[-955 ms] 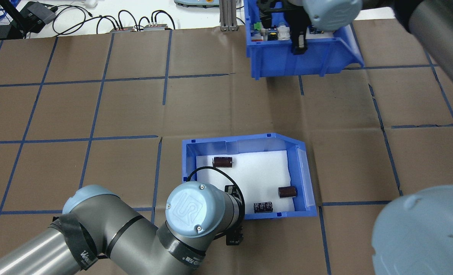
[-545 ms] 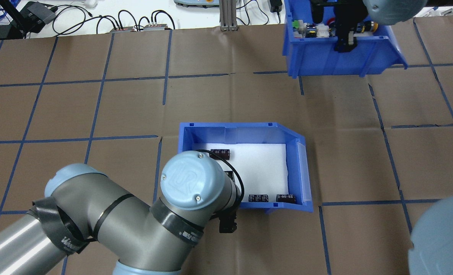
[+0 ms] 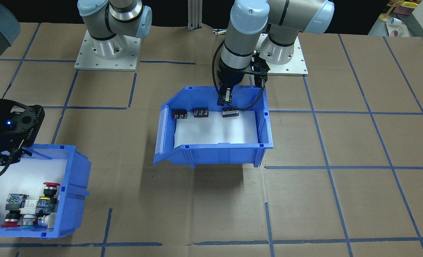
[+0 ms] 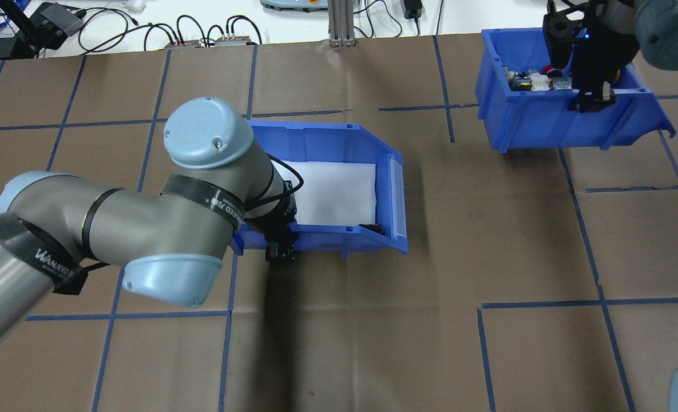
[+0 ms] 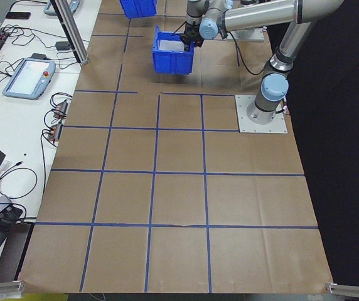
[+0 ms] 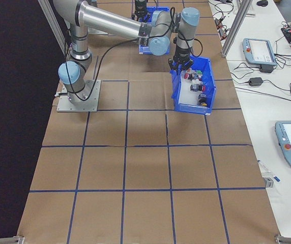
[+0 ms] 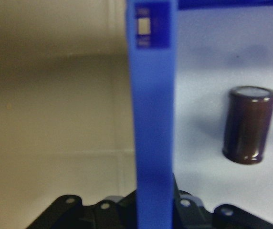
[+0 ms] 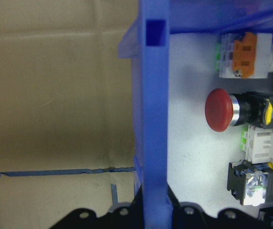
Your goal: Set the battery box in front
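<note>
Both arms are made of silver-grey metal tubes with pale blue round joint caps fixed by small screws, they stand on square metal base plates, and the left arm (image 4: pixel 115 229) carries black straps with white letters and a black cable.

- The left arm bends sharply at the elbow, its wrist pointing straight down; the left gripper (image 4: pixel 280 247) is clamped over a thin blue wall, one finger either side.
- The right arm stretches far across, wrist vertical; the right gripper (image 4: pixel 592 98) likewise pinches a blue wall.
</note>
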You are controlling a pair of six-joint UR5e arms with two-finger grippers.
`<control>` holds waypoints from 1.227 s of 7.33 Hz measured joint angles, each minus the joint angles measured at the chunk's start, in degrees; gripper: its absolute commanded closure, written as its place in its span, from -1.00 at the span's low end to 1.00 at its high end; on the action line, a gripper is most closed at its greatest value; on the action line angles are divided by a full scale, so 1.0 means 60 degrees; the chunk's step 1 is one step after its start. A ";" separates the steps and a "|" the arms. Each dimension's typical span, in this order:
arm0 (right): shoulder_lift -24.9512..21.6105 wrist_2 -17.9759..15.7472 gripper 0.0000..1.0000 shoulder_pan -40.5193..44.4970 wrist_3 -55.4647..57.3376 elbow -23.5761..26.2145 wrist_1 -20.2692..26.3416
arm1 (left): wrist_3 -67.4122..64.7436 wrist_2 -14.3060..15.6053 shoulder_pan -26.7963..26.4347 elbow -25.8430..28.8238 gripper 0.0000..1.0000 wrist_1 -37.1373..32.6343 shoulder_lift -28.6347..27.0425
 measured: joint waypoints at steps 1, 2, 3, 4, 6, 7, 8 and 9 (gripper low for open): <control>-0.0130 0.0003 0.92 -0.0130 -0.0279 0.0288 -0.0027 | 0.0302 -0.0006 0.0232 0.0613 1.00 -0.0028 -0.0570; -0.0268 0.0009 0.92 -0.0198 -0.0526 0.0568 -0.0070 | 0.0386 -0.0020 0.0339 0.1343 1.00 -0.0030 -0.1270; -0.0443 0.0015 0.92 -0.0227 -0.0656 0.0888 -0.0161 | 0.0324 -0.0113 0.0374 0.2118 1.00 -0.0022 -0.2014; -0.0622 0.0015 0.92 -0.0240 -0.0753 0.1236 -0.0290 | 0.0174 -0.0285 0.0371 0.2855 1.00 -0.0014 -0.2697; -0.0943 -0.0002 0.92 -0.0403 -0.1021 0.1896 -0.0535 | -0.0392 -0.0503 0.0265 0.3999 0.97 0.0086 -0.3811; -0.1122 -0.0006 0.91 -0.0557 -0.1148 0.2228 -0.0580 | -0.0642 -0.0646 0.0199 0.4454 0.88 0.0136 -0.4242; -0.1346 -0.0007 0.91 -0.0673 -0.1229 0.2568 -0.0601 | -0.0762 -0.0819 0.0151 0.4860 0.73 0.0153 -0.4606; -0.1614 -0.0008 0.91 -0.0718 -0.1263 0.2906 -0.0644 | -0.0805 -0.0907 0.0094 0.5145 0.69 0.0158 -0.4882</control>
